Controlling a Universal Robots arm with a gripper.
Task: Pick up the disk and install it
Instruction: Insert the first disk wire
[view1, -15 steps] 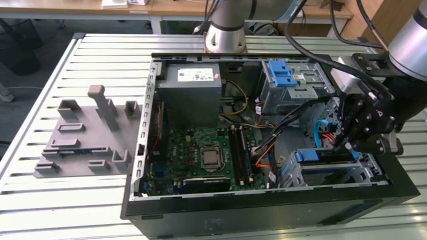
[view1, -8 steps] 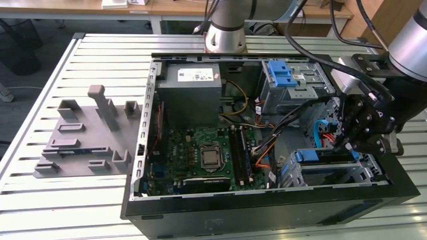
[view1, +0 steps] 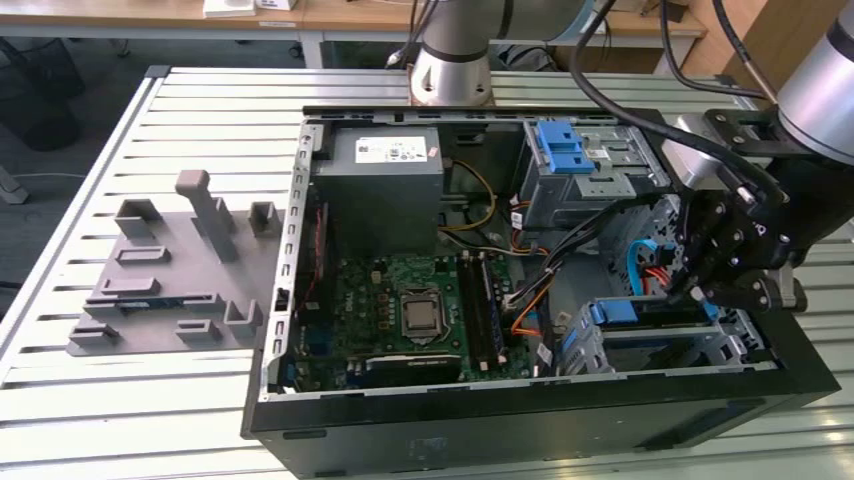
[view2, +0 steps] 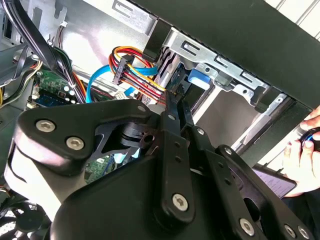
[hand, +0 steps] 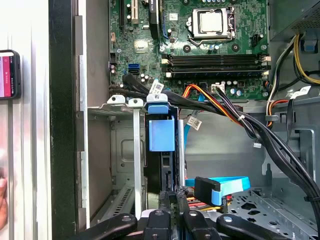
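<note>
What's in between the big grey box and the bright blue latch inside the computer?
In the exterior view, yellow and black wires run through the dark gap between the grey box and the blue latch.

The exterior view looks down from high and well back over the open computer case (view1: 534, 300) on the worktop (view1: 200, 400). Both wrist views sit close inside it, sharing the drive cage (view2: 210, 75) and coloured cables (hand: 215, 107).

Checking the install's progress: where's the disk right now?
On the exterior view's right, the disk sits in the drive cage at the case's near corner, right beside the gripper.
</note>
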